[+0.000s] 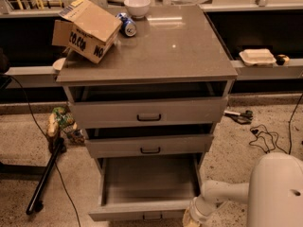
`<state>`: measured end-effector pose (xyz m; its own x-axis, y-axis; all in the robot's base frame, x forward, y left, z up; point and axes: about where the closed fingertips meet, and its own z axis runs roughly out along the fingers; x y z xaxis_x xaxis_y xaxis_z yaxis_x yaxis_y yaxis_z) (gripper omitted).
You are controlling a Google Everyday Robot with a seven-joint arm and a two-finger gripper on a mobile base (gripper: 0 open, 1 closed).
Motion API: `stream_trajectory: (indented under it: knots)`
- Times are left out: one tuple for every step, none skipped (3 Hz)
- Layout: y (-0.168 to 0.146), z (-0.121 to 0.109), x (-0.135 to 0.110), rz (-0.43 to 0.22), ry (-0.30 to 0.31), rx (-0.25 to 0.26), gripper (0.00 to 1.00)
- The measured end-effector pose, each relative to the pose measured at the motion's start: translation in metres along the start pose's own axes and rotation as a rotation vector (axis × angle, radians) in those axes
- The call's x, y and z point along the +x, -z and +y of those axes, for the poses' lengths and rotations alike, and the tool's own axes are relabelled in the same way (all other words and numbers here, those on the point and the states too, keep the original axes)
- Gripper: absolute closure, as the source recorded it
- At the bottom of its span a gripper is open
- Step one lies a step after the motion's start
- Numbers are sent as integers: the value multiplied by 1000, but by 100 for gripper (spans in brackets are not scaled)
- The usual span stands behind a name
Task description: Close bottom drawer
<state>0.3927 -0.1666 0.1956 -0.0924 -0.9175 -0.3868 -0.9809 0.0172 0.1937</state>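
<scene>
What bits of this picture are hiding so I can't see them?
- Camera view: the gripper is at the front right corner of the bottom drawer. The picture's bottom edge cuts off its tip.
- Camera view: the inside of the middle drawer is dark and covered by the top drawer above it.

A bulky white arm segment (277, 188) fills the lower right corner of the camera view. From it a slimmer white forearm (226, 192) reaches leftward and slightly downward into a rounded wrist (203, 206). The end effector (191, 217) sits at the very bottom edge, right of centre, partly cut off by the frame
</scene>
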Motion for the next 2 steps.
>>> stream_trajectory:
  knots:
    - [-14, 5, 10, 11, -8, -7, 100]
    - [-30, -1, 23, 1, -17, -5, 100]
